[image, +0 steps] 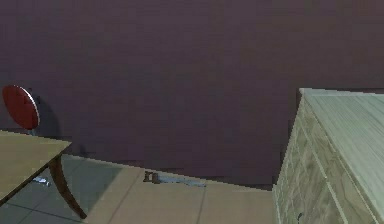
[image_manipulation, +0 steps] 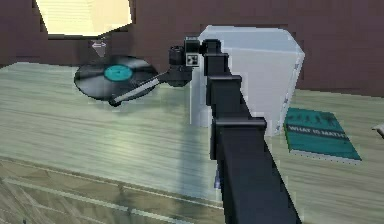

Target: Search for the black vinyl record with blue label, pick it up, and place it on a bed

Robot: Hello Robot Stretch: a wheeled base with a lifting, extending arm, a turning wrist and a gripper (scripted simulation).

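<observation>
The arm [image_manipulation: 236, 135] stretches over the dresser top [image_manipulation: 70, 135], setting the gripper [image_manipulation: 135, 92] by the black record [image_manipulation: 108, 76], probably for pickup; whether it holds anything cannot be told.

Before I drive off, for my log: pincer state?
Pincer: at the black vinyl record; cannot tell whether it holds anything.

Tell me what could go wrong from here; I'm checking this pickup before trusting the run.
1. The record is on or just above the dresser top, right below the lamp; a lift might bump the shade or base.
2. I cannot tell whether the gripper holds anything; a thin flat disc could slip from the fingers.
3. The arm passes by the white box; turning the base may nudge it.
</observation>
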